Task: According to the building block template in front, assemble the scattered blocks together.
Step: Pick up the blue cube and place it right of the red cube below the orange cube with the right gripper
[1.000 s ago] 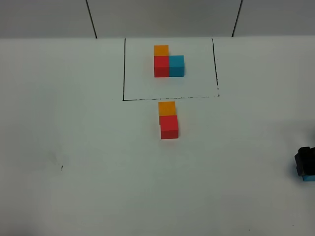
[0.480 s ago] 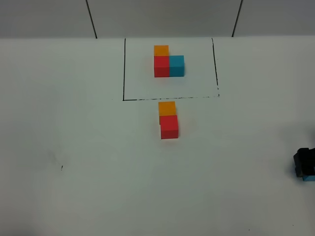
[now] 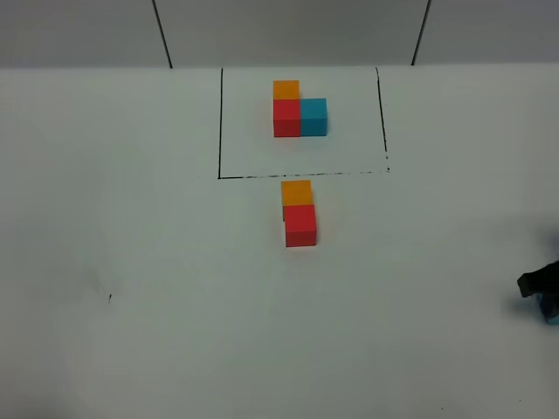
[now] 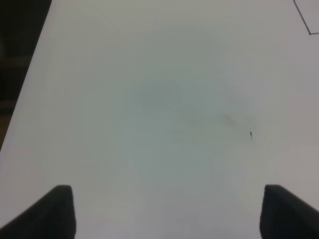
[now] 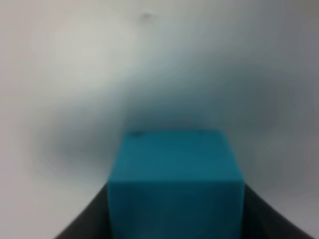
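Since a second ago the right gripper (image 3: 539,286) has slid further toward the right edge of the high view, its dark jaws clamped on the matte blue block (image 5: 174,181). The orange block (image 3: 296,192) and red block (image 3: 300,225), square-edged, touch at mid-frame, just below the black-outlined building block template (image 3: 297,112) and well apart from that gripper. The left gripper (image 4: 167,214) is spread wide, holding nothing, over the smooth white table (image 3: 131,262).

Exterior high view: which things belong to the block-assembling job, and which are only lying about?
Job: building block template; orange block; red block; blue block, in the right gripper.
Lying about: only a small dark speck on the white table.
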Controlling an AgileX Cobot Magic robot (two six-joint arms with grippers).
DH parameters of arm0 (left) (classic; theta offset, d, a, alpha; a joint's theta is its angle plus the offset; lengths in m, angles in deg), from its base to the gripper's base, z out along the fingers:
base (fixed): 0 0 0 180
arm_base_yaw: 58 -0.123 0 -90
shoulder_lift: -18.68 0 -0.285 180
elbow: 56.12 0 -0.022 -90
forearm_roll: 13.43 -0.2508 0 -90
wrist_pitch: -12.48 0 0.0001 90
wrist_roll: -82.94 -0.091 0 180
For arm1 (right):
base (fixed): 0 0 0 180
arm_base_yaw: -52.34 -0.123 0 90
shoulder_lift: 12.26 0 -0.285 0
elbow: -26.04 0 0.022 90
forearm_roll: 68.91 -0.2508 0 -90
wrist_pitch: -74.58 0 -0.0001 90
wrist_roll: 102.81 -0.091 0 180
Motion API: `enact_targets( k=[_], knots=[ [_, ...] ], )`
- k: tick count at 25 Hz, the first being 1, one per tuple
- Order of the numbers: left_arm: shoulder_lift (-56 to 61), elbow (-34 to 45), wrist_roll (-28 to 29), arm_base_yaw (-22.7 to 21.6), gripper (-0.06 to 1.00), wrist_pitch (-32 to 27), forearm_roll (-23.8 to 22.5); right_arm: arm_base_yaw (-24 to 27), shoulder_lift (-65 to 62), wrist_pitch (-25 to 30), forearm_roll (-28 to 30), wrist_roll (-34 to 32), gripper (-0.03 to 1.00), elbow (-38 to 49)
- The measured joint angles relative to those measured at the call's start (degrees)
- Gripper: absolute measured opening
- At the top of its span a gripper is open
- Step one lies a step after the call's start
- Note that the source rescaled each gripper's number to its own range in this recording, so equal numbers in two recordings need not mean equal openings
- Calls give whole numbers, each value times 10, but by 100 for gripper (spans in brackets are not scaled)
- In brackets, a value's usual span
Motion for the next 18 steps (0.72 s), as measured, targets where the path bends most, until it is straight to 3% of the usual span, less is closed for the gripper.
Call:
enact_targets(
  k=[4, 10, 14, 18],
  knots=[
    [0, 0, 0, 0, 73, 0, 0, -69, -13, 73, 43, 105, 0, -79],
    [0, 0, 0, 0, 73, 0, 0, -191, 68, 198, 53, 335, 0, -228],
    [0, 0, 0, 0, 73, 0, 0, -264, 151, 232, 70, 400, 0, -332],
    [0, 0, 0, 0, 73, 0, 0, -305, 227, 261, 74, 436, 0, -433]
  ],
)
